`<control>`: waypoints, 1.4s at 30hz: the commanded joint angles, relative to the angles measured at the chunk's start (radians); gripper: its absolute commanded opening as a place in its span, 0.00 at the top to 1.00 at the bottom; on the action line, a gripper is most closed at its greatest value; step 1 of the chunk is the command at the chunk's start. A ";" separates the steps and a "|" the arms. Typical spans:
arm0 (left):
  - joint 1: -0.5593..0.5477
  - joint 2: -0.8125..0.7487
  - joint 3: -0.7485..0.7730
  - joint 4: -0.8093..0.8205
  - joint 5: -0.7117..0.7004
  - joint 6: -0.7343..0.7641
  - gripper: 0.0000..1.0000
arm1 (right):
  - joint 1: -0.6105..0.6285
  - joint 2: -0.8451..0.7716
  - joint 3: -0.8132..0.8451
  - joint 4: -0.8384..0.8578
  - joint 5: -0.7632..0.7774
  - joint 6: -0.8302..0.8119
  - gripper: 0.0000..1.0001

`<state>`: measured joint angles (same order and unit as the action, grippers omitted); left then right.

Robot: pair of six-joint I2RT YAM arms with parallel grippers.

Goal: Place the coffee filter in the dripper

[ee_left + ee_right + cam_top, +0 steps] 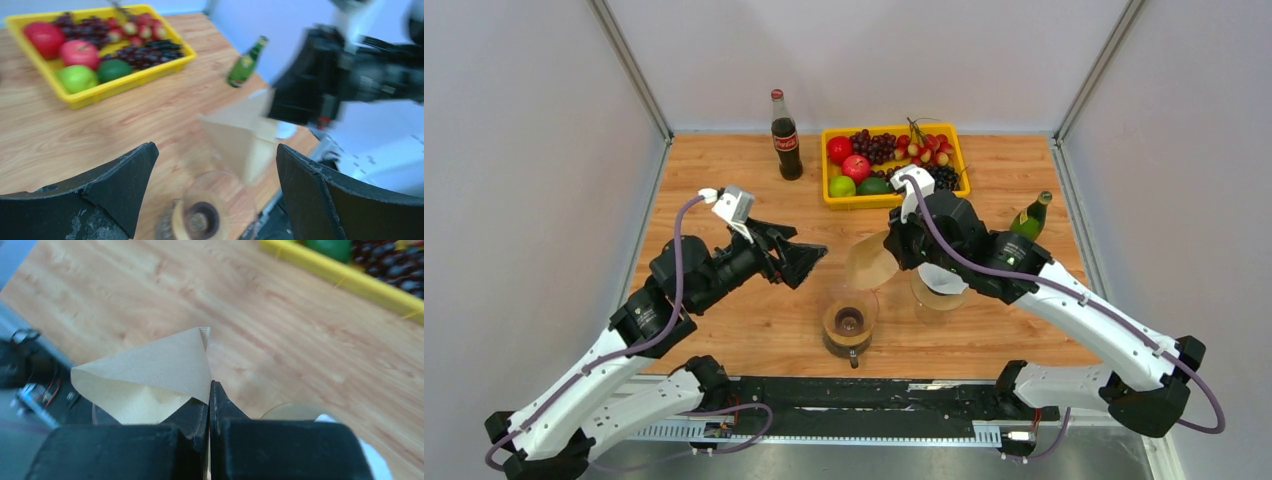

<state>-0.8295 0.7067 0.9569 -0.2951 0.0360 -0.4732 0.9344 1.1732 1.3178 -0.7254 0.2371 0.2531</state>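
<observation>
My right gripper [894, 243] is shut on the rim of a brown paper coffee filter [870, 262], opened into a cone and held in the air just above and right of the glass dripper [849, 322]. In the right wrist view the filter [150, 372] is pinched between the closed fingertips [209, 390]. My left gripper [809, 262] is open and empty, left of the filter and above the dripper. In the left wrist view the dripper [210, 212] lies between the spread fingers, with the filter [240, 135] behind it.
A clear glass holder with more filters [936, 290] stands right of the dripper. A yellow tray of fruit [894, 160], a cola bottle [785, 137] and a green bottle [1030, 217] stand further back.
</observation>
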 commanded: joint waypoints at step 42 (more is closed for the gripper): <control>0.182 0.006 -0.186 -0.177 -0.346 -0.110 0.00 | 0.030 0.254 0.183 -0.325 -0.430 -0.099 0.69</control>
<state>-0.6525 0.7155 0.7708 -0.4873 -0.3161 -0.5785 0.9550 1.4261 1.4624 -1.0512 -0.2111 0.1730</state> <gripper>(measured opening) 0.999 0.304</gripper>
